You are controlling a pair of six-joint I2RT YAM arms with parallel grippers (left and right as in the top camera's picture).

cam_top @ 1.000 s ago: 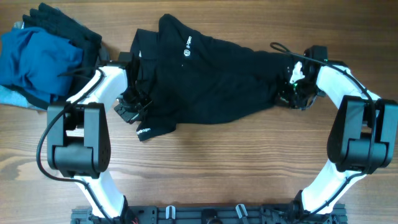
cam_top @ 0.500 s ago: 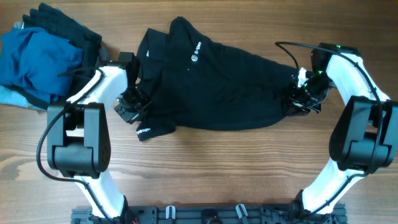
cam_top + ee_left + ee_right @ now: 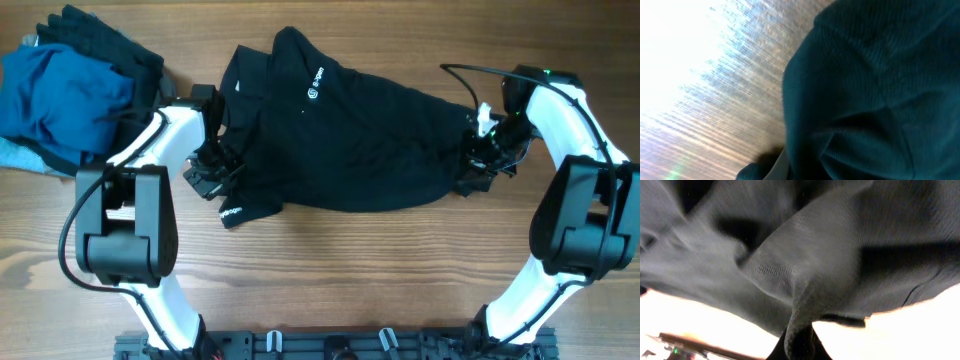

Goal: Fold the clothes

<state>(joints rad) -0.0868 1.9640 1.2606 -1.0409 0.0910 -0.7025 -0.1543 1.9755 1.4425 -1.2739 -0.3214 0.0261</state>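
The large black collared fabric shirt (image 3: 350, 150) lies crumpled across the upper middle of the wooden table (image 3: 350, 280), with both claws' fingers visible from overhead. The left gripper (image 3: 212, 172) sits at its left edge. Its wrist view is blurred cloth and glare, but its jaws are shut. The right gripper (image 3: 478, 165), at the right end, is pinched on a gathered fold. The white chest logo (image 3: 315, 85) is too small to read, but the hem lettering says 'hydrogen'. A blue, black and grey garment heap (image 3: 60, 95) is cut off at upper left.
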